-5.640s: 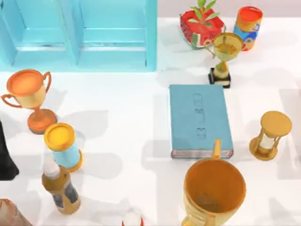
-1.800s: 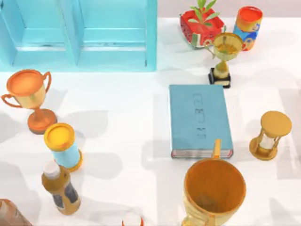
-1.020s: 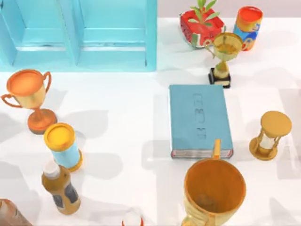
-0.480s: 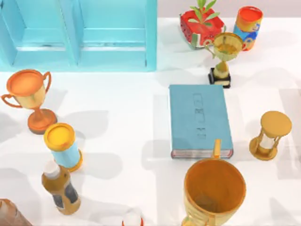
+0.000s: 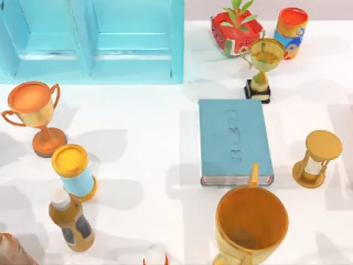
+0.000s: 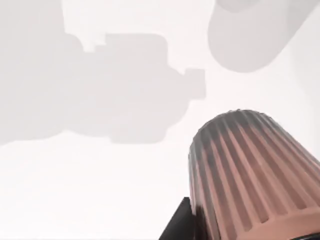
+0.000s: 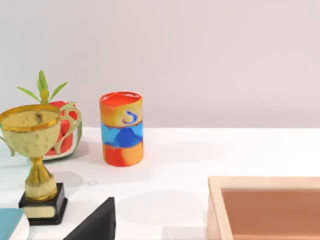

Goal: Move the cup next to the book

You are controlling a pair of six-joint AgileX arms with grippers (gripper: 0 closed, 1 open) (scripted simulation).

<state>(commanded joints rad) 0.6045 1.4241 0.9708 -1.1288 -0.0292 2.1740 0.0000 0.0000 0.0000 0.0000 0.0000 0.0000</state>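
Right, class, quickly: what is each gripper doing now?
Left gripper: cannot be told; a black part of it sits against the cup, near the top view's bottom-left corner.
Right gripper: cannot be told.

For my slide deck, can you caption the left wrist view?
Ribbed reddish-brown cup seen close from the left wrist, above the white table crossed by soft grey shadows.

- Three trophies: an orange trophy [image 5: 32,113] at nine o'clock, a gold trophy [image 5: 263,63] at one o'clock, another orange trophy at five o'clock.
- One book [image 5: 234,141].
- One hourglass [image 5: 317,158].
- One ribbed cup [image 6: 255,175].
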